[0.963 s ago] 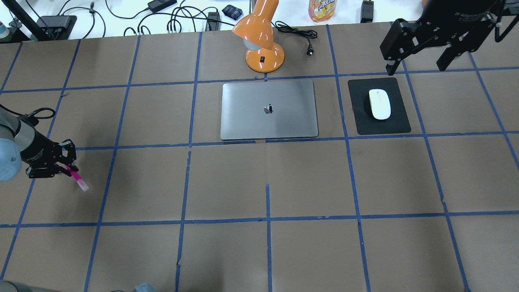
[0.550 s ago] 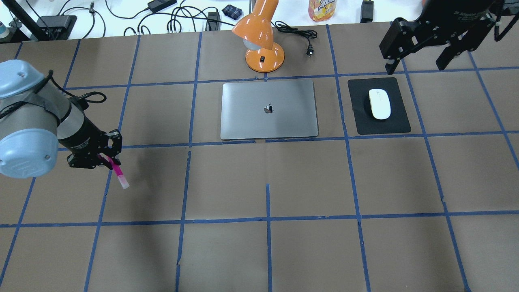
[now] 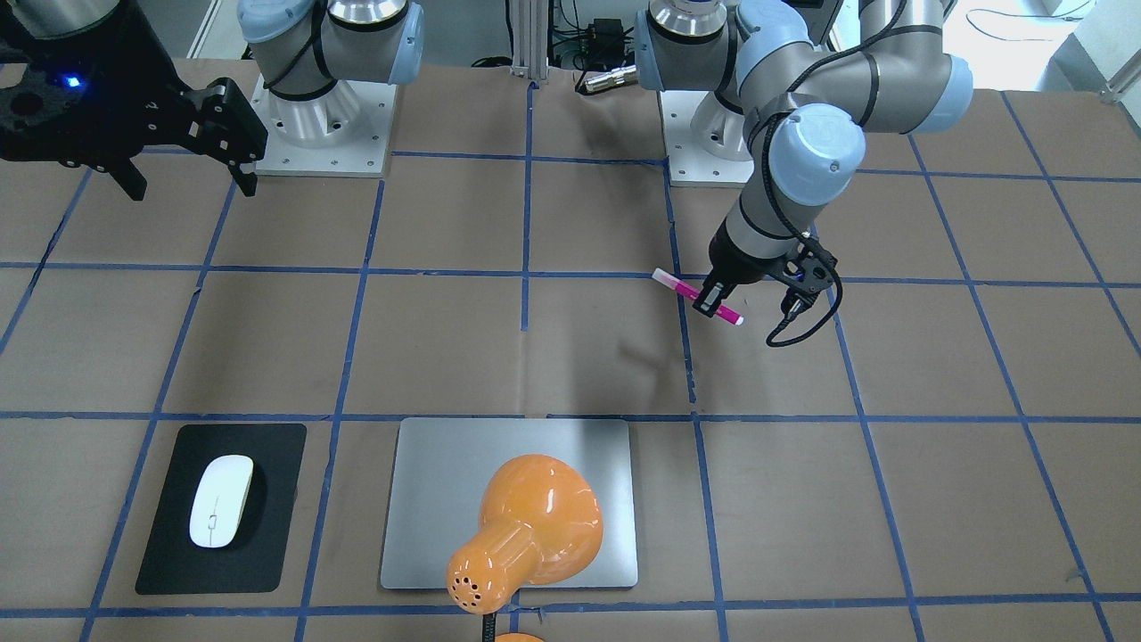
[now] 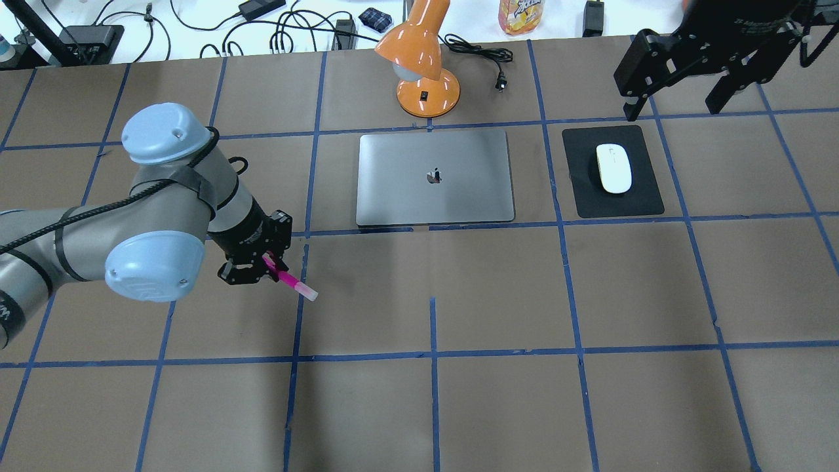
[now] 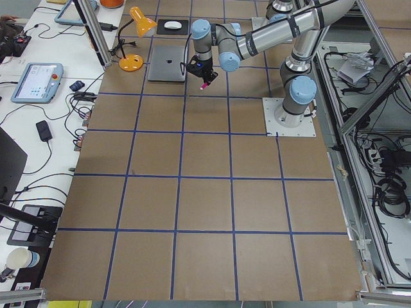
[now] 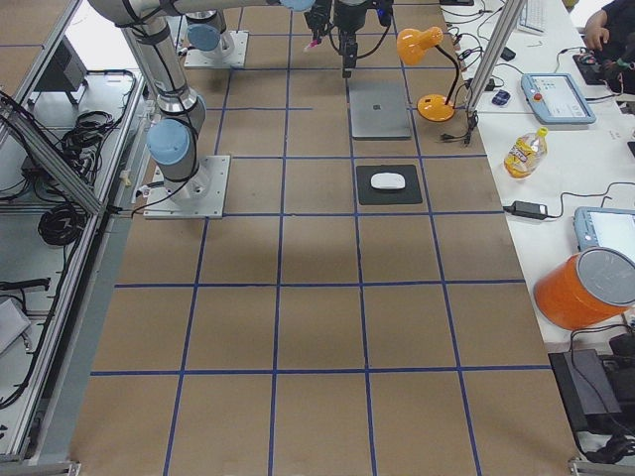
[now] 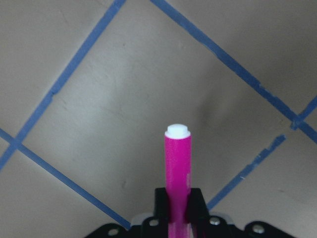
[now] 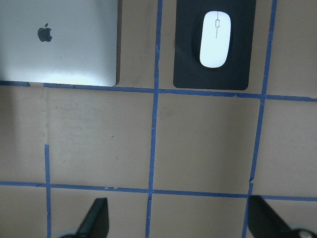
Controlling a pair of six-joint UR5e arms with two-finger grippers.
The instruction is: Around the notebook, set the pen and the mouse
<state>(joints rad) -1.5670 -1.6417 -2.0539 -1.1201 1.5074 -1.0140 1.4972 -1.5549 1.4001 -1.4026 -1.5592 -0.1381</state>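
My left gripper (image 4: 261,265) is shut on the magenta pen (image 4: 289,281) and holds it above the table, pale cap pointing back and right. It hangs just left of and nearer than the notebook's front-left corner. In the left wrist view the pen (image 7: 178,166) juts out between the fingers over brown paper and blue tape. The silver notebook (image 4: 406,190) lies closed at the table's centre back. The white mouse (image 4: 614,168) rests on a black pad to its right. My right gripper (image 4: 675,98) hovers open high on the near side of the mouse, holding nothing.
An orange desk lamp (image 4: 426,78) stands just behind the notebook, its head leaning over it in the front-facing view (image 3: 526,535). The black mouse pad (image 4: 590,196) lies under the mouse. Cables, a bottle and chargers sit beyond the far edge.
My left arm has swung to the right with the pen, from the table's left edge to near the notebook's front-left corner. The right arm has stayed put.
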